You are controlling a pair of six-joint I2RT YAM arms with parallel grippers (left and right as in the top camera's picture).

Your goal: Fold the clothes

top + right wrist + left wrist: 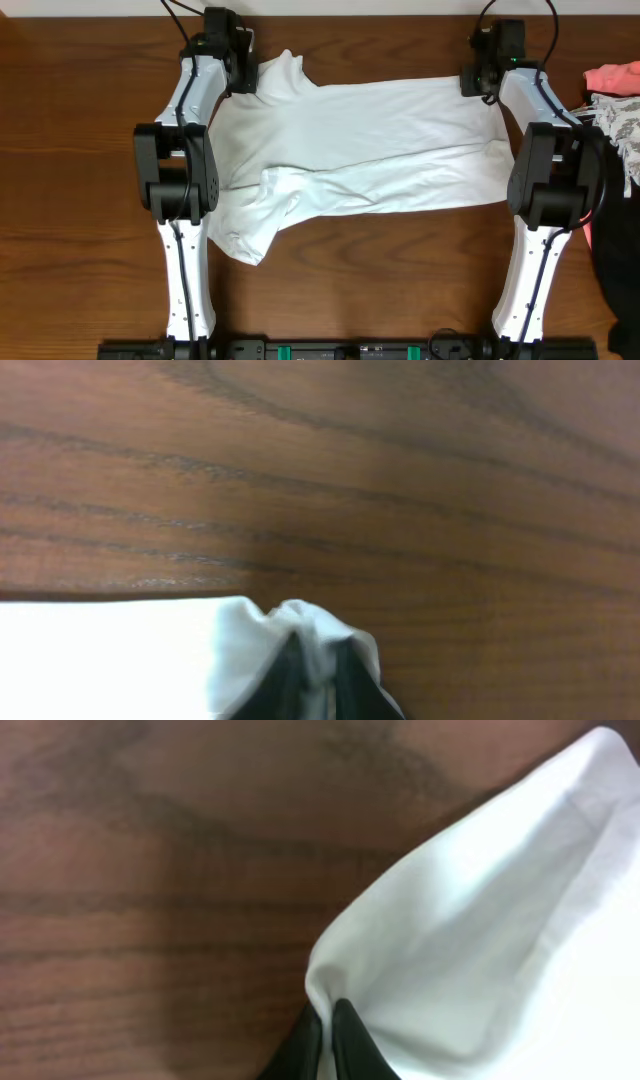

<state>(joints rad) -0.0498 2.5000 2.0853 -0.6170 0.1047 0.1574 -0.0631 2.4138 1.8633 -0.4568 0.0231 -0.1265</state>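
T-shirt (pixel 380 140), plain white, lies spread across the brown worktop (pixel 80 200) between the two arms, its near left part rumpled and folded over. At the far edge, the left gripper (pixel 328 1015) is clenched on one corner of the cloth, and the right gripper (pixel 318 650) pinches the other.

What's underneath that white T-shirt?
Only the wooden table shows around the T-shirt; whatever lies beneath is covered. The left claw and right claw each pinch a far corner.
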